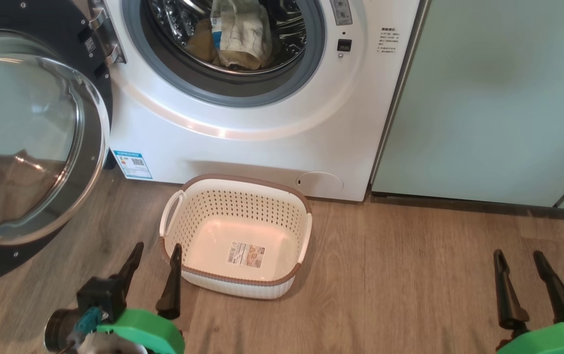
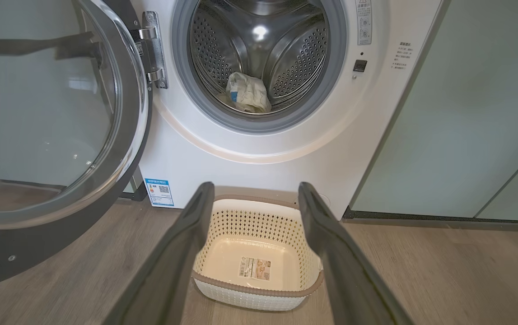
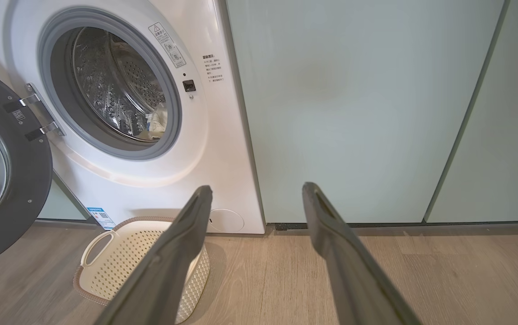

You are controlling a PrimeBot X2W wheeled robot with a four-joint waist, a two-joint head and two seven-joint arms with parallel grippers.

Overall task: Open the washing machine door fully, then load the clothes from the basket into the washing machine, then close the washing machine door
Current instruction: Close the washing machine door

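Grey-brown wood-grain planks made up the floor point(image 1: 409, 275), matte and streaked. At the far left the washing machine door point(image 1: 26, 137) stood swung out on its steel hinge point(image 1: 107, 37), a glossy black ring around a bulging clear glass bowl, overhanging that side of the floor. Below it the left gripper point(image 1: 158, 246) hovered with its two long dark fingers spread wide, holding nothing, one tip just beside the basket's near-left corner. The washing machine point(image 1: 262, 147) was smooth white, with a grey rubber ring round its mouth. The clothes point(image 1: 240, 37) lay crumpled and pale in the perforated steel drum. The basket point(image 1: 242, 204), cream plastic with punched sides and a brown woven-look rim, sat near the floor's back edge, just before the machine. Pale green cabinet panels point(image 1: 498, 98) rose on the right. The right gripper point(image 1: 518, 254) hung well apart from the basket, fingers likewise splayed, gripping nothing.
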